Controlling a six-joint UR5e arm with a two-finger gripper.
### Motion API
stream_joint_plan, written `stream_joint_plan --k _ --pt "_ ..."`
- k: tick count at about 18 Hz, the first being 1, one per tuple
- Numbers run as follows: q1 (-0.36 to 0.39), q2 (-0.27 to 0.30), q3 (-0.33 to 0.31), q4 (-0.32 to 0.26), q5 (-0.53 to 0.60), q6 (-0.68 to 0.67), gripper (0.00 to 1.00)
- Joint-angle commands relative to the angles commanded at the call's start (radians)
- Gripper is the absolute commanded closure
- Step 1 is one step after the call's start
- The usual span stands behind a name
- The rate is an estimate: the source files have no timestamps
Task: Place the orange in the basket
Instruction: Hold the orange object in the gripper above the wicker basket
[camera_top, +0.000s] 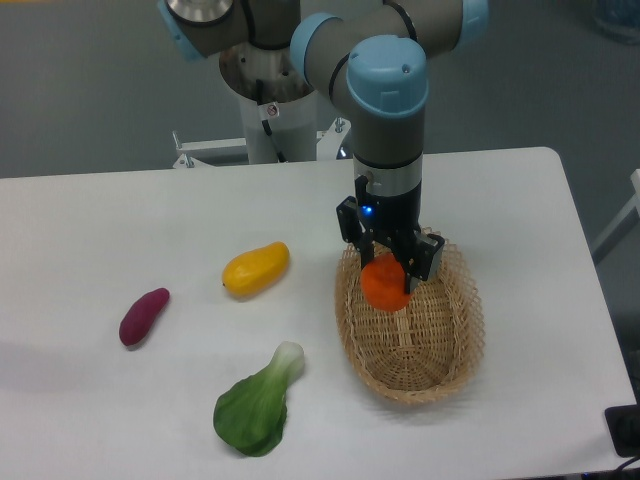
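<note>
one fruit is in my grip right now: the hand (388, 268) is clamped on the orange (385, 284), fingers pressing it from either side, and it hangs over the far end of the basket (455, 345), inside the rim line. i can't tell whether the orange touches the weave or sits a little above it.

what worries me is the release. the orange is round and smooth, and it sits near the far rim rather than over the middle of the bowl. if i open while it's high, i'd expect it to roll toward me along the basket floor, which is fine, but a bounce off the lacy rim just behind the fingers could send it out onto the counter (90, 220). the fingers are also close to that rim; spreading them could snag the loops and drag the light basket.

room is good on the near side of the hand: the long basket floor lies open there. well off to the hand's side sit the yellow fruit (256, 269), the leafy green (256, 405) and the purple vegetable (144, 316), all clear of my path. straight up is free for the retreat.
</note>
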Motion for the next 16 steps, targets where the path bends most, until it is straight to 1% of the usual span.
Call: stream_joint_plan --k 1,11,14,15,16 --pt "0.0 0.0 -0.009 0.002 0.002 0.002 0.41" --pt "0.012 0.0 -0.009 0.009 -0.003 0.002 0.41" --pt "0.028 -0.014 -0.008 0.021 -0.003 0.009 0.41" --pt "0.034 -0.044 -0.008 0.034 -0.003 0.038 0.41" --pt "0.035 -0.072 -0.009 0.063 0.0 0.05 0.41"
